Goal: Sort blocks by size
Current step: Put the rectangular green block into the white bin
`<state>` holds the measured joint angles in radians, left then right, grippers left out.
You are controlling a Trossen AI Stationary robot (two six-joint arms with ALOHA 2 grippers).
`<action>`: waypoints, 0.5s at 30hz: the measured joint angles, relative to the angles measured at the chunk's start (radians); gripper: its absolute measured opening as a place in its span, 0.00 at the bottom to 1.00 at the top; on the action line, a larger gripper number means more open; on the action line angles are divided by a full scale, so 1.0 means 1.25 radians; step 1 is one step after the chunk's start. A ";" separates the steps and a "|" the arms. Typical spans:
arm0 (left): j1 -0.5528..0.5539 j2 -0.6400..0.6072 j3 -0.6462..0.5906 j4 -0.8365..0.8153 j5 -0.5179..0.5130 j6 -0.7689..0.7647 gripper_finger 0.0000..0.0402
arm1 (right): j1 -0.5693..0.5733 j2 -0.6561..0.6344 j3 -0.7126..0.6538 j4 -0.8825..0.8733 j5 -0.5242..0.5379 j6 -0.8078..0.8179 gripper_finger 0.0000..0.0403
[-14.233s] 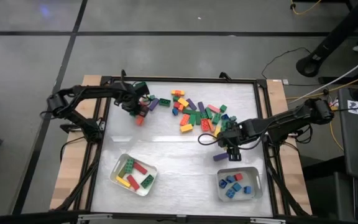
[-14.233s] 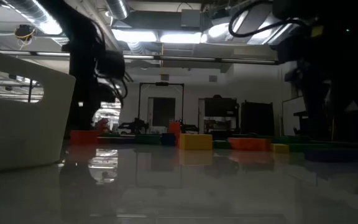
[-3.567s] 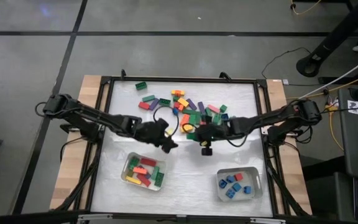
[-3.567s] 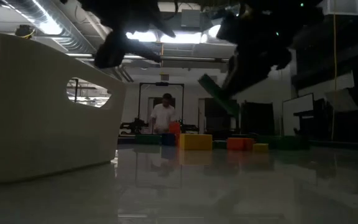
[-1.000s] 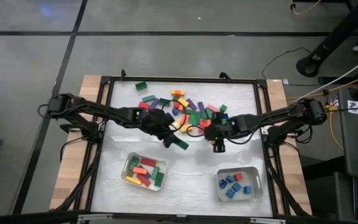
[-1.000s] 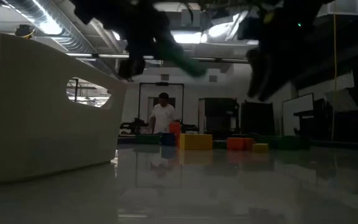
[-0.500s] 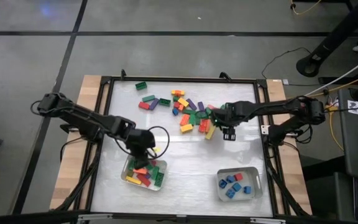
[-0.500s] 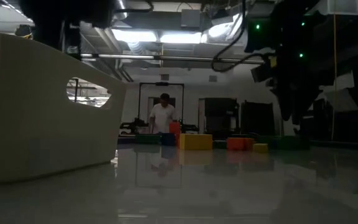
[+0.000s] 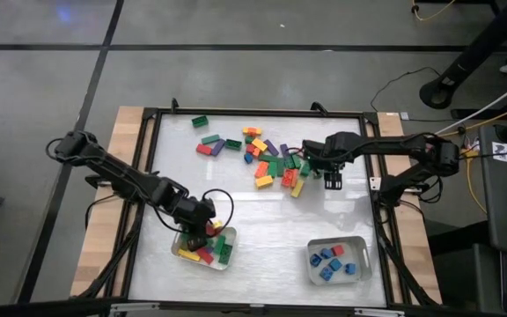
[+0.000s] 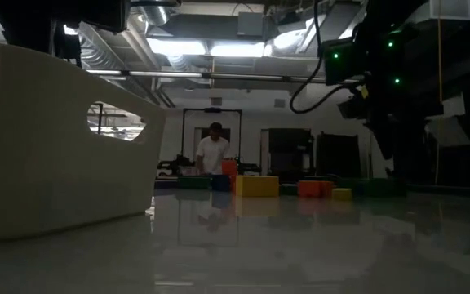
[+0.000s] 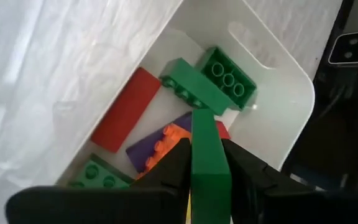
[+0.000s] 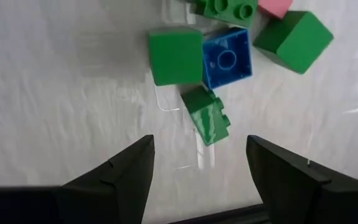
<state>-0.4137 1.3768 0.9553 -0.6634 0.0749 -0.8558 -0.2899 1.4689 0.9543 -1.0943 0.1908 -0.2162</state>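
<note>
Nearest the camera edge of the white desk sit two pale rectangular plastic trays. The left tray holds long bricks in red, yellow, green and purple; the right tray holds small blue squarish bricks with a red one among them.

The left tool hangs directly over the left tray. A second ago it was out by the middle of the desk with a long green studded brick in its grip; it has since swung back and up to the tray. In the left wrist view that brick stands upright between the two dark fingers, its far end touching another long green brick already lying in the tray. The fingers are still closed and the brick has not fallen away, so I judge it as a grasp yet to let go. That would put one more long piece with its kind.

Farther back, the right tool has moved from right of the desk's centre to the right-hand edge of the loose pile of coloured plastic bricks. Its fingers are spread wide with nothing between them. The right wrist view shows a small green studded brick just ahead, beside a blue square brick lying hollow side up, likely the next small pick.

A good many bricks remain in the pile, with a few strays toward the far left corner, so the sorting is well short of finished.
</note>
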 joint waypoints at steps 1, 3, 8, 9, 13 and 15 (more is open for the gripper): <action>0.000 0.001 0.000 0.004 -0.010 0.008 0.17 | -0.008 0.000 0.000 0.003 -0.001 -0.018 0.63; 0.000 0.002 0.000 0.006 -0.025 0.020 0.17 | -0.027 0.001 0.000 0.005 0.000 -0.046 0.63; -0.003 0.003 0.000 0.001 -0.057 0.017 0.17 | -0.071 0.001 0.000 0.026 -0.041 -0.090 0.63; -0.004 0.006 0.000 0.004 -0.058 0.017 0.17 | -0.077 0.005 0.000 0.029 -0.048 -0.096 0.63; -0.010 0.018 0.000 0.013 -0.058 0.013 0.22 | -0.095 0.021 0.000 0.033 -0.057 -0.103 0.63; -0.017 0.032 0.000 0.016 -0.058 0.013 0.26 | -0.095 0.036 0.000 0.037 -0.060 -0.103 0.63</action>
<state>-0.4352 1.4162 0.9550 -0.6433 0.0025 -0.8394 -0.4088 1.5144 0.9543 -1.0481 0.1156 -0.3450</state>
